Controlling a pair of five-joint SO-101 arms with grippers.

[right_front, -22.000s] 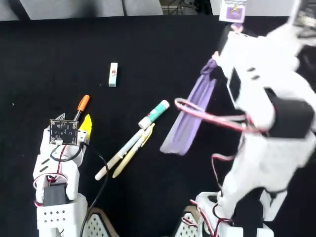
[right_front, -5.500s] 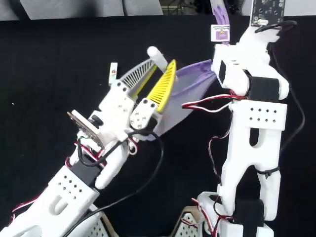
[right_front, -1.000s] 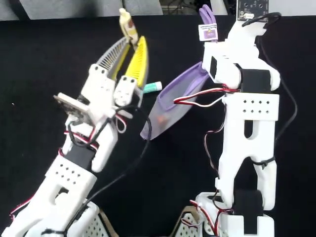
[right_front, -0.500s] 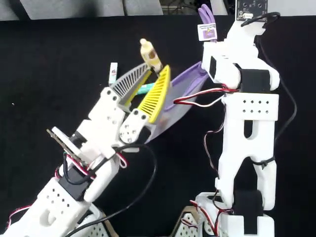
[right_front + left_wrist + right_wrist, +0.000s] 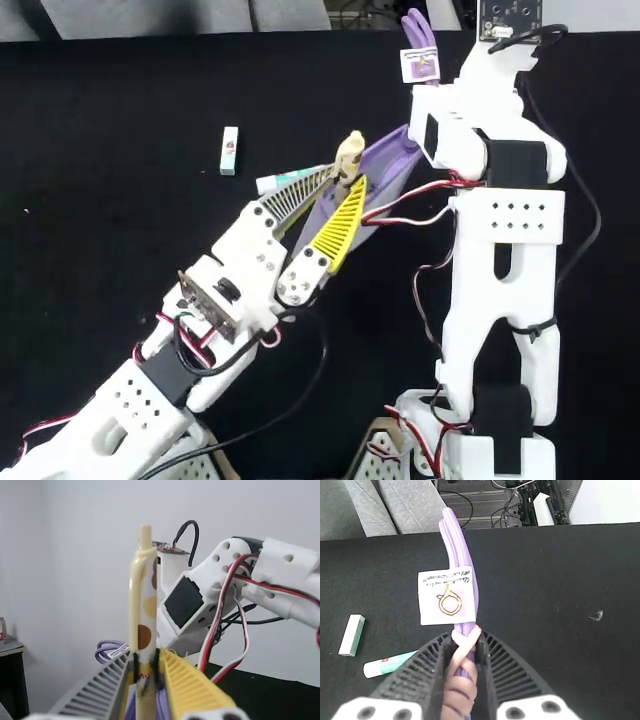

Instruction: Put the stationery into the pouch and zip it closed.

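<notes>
My left gripper is shut on a cream pen with brown spots, held upright over the mouth of the purple pouch. The pouch hangs tilted above the table with its top end pinched in my right gripper, which is shut on the pouch; a white tag dangles from it. A white and green glue stick lies on the table under the left arm. A small white eraser lies farther left.
The table top is a black cloth. The right arm's white body stands tall at the right, with red and black cables looping beside the pouch. Grey chairs and cables sit beyond the table's far edge.
The left arm swung right and up, bringing the pen from the table to the pouch mouth. The right arm and pouch moved lower.
</notes>
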